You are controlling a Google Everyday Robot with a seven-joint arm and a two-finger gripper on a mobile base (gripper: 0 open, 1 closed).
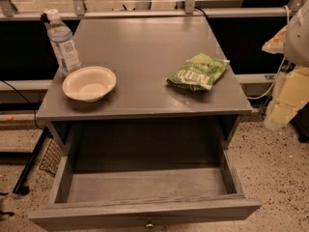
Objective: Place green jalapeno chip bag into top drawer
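Observation:
The green jalapeno chip bag [197,72] lies flat on the right side of the grey table top [145,47], near its right edge. The top drawer [145,187] is pulled wide open below the table's front edge, with nothing inside and its small round knob [149,223] at the bottom of the view. My gripper [284,105] hangs at the far right, beside the table and off its top, well apart from the bag and holding nothing I can see.
A white bowl [89,83] sits on the left front of the table. A clear water bottle [62,41] stands upright behind it at the left edge. Speckled floor lies on both sides; a black stand leg [29,166] is at the left.

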